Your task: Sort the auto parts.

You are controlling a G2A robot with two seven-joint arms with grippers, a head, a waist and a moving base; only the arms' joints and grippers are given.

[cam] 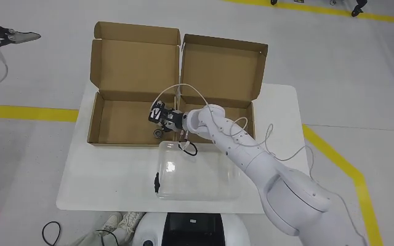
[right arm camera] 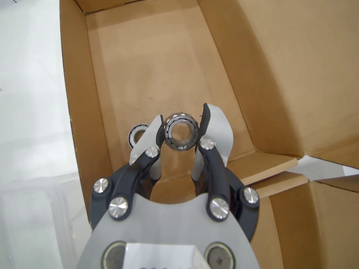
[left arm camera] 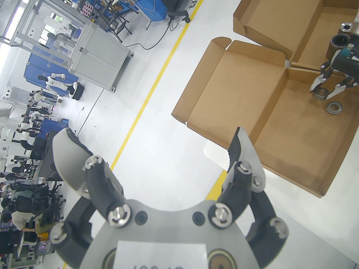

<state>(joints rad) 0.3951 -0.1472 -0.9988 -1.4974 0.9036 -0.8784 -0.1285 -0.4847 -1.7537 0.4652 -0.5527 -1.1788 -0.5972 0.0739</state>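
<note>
My right gripper [right arm camera: 183,111] is low inside the left cardboard box [cam: 117,120], shut on a metal roller bearing [right arm camera: 181,134] whose bore faces the wrist camera. A second, similar bearing [right arm camera: 137,137] lies flat on the box floor just beside it, also seen as the bearing [cam: 158,131] in the top view. From the left wrist view, the right gripper [left arm camera: 325,92] holds its bearing close above the box floor. My left gripper [left arm camera: 151,135] is open and empty, held off the table's left side over the floor.
The right cardboard box [cam: 218,107] adjoins the left one, both with lids folded back. Two dark cylindrical parts [left arm camera: 340,43] stand in it. A clear plastic bin [cam: 197,172] sits at the table's front, and a black cable loop [cam: 188,147] hangs from my right wrist above its rim.
</note>
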